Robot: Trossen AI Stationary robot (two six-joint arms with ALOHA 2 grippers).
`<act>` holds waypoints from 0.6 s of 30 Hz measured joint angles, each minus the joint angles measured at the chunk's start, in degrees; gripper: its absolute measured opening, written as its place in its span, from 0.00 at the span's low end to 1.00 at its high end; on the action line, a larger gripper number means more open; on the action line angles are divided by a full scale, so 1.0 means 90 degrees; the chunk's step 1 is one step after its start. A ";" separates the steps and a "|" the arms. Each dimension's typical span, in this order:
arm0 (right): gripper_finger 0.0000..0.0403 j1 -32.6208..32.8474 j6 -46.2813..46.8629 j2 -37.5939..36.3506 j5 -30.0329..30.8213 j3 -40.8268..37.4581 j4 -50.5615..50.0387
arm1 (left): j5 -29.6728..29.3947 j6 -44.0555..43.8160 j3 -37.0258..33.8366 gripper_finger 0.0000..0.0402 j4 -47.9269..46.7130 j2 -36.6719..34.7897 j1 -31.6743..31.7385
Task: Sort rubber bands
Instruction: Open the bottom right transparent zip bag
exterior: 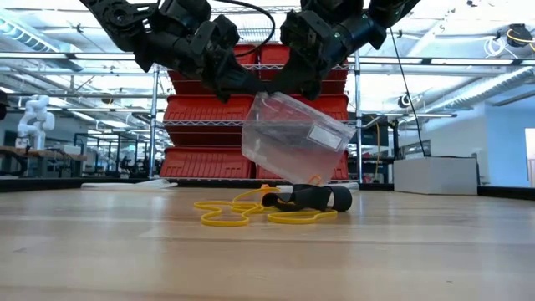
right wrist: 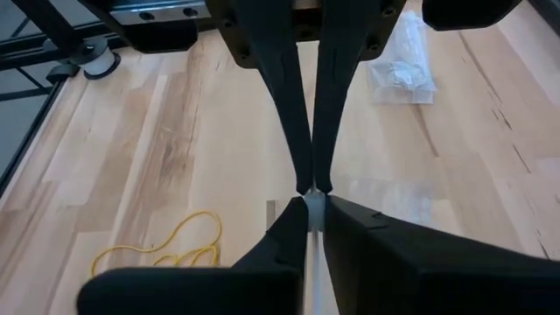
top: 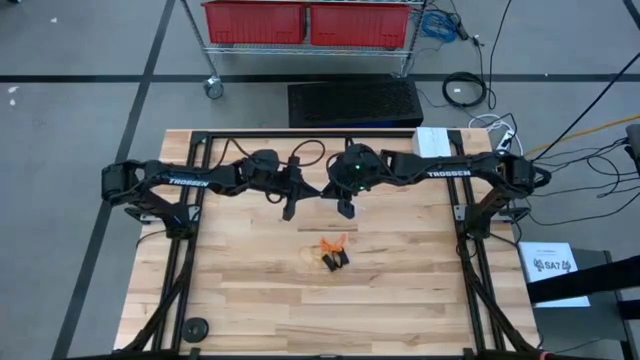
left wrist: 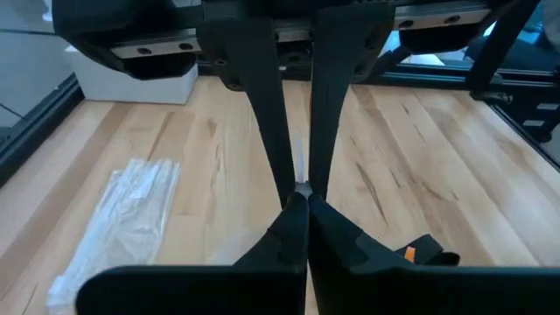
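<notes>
Here, the left gripper (exterior: 238, 84) and right gripper (exterior: 288, 84) both pinch the rim of a clear bag (exterior: 294, 138) hanging above the rubber bands (exterior: 251, 213) on the surface (exterior: 418, 251). Pulling the rim apart evenly would probably open the mouth without tearing.

From above, the rubber bands (top: 333, 252) near the middle of the tabletop (top: 250, 300) are too small to count or to tell apart loop by loop. In the low view, the clear bag (exterior: 294, 139) hides part of the red bins behind it, and both arms run off the top edge. In each wrist view the facing gripper's fingers block the tabletop behind them.
</notes>
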 joint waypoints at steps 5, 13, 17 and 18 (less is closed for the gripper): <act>0.02 -0.0005 -0.0002 -0.0126 0.0099 0.0017 -0.0377 | -0.0005 0.0004 0.0003 0.00 -0.0053 -0.0055 0.0106; 0.02 0.0017 -0.0007 -0.0302 0.0288 0.0020 -0.1132 | -0.0119 0.0146 0.0000 0.00 -0.0096 -0.0073 0.0162; 0.02 0.0019 0.0009 -0.0349 0.0292 0.0017 -0.1573 | -0.0170 0.0151 -0.0004 0.00 -0.0099 -0.0073 0.0188; 0.02 0.0022 0.0031 -0.0357 0.0295 0.0017 -0.1721 | -0.0170 0.0150 -0.0004 0.00 -0.0101 -0.0073 0.0200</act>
